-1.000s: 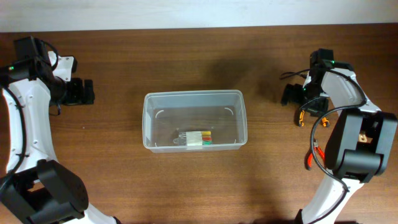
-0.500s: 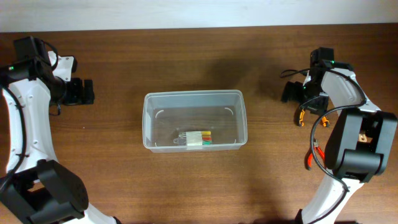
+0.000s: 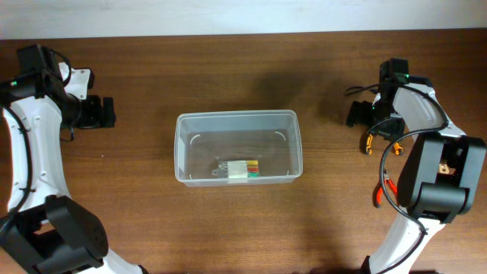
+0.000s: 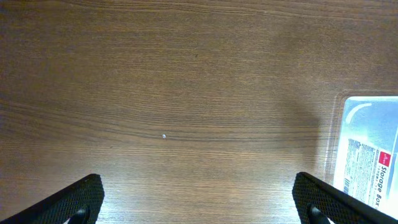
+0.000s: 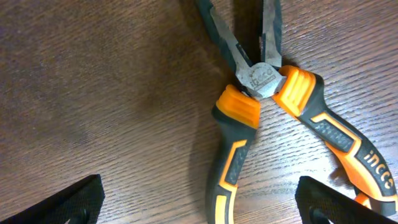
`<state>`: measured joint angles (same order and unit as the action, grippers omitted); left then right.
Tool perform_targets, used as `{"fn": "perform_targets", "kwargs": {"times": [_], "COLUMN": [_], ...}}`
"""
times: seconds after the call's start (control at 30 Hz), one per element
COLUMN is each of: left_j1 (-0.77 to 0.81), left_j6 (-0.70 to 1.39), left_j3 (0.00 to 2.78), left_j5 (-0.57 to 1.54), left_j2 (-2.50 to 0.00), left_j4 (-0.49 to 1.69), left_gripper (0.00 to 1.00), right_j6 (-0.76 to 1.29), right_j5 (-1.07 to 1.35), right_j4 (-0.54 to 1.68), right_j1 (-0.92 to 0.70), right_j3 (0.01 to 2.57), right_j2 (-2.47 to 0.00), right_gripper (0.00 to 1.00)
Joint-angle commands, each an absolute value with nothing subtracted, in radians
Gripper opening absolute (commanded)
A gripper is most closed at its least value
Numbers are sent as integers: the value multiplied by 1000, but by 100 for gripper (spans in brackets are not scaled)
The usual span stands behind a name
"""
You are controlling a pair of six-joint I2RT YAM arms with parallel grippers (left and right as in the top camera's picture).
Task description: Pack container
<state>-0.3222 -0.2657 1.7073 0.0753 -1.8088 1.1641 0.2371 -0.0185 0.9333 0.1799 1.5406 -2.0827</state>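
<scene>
Trouble starts small here. Your left end effector hangs spread over bare worktop, well left of the container; swing it in carelessly and you shove that light tub. The container sits mid-worktop, a small case inside. Your right end effector is spread over the pliers, whose handles lie splayed; pinch one handle alone and the tool likely pivots or slips.
</scene>
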Motion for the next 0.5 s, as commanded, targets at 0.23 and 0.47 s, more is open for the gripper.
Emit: {"fn": "perform_targets", "kwargs": {"times": [0.23,0.47], "left_j1": [-330,-330], "left_j6": [-255,-255], "left_j3": [1702,1702], "left_j5": [90,90], "left_j2": [-1818,-1818], "left_j4": [1163,1163], "left_gripper": [99,99], "right_j6": [248,241], "right_j5": [-39,-39], "right_j4": [942,942], "right_j1": [184,184], "right_j3": [1536,1536], "right_j2": [-2133,-2134], "right_gripper": [99,99]}}
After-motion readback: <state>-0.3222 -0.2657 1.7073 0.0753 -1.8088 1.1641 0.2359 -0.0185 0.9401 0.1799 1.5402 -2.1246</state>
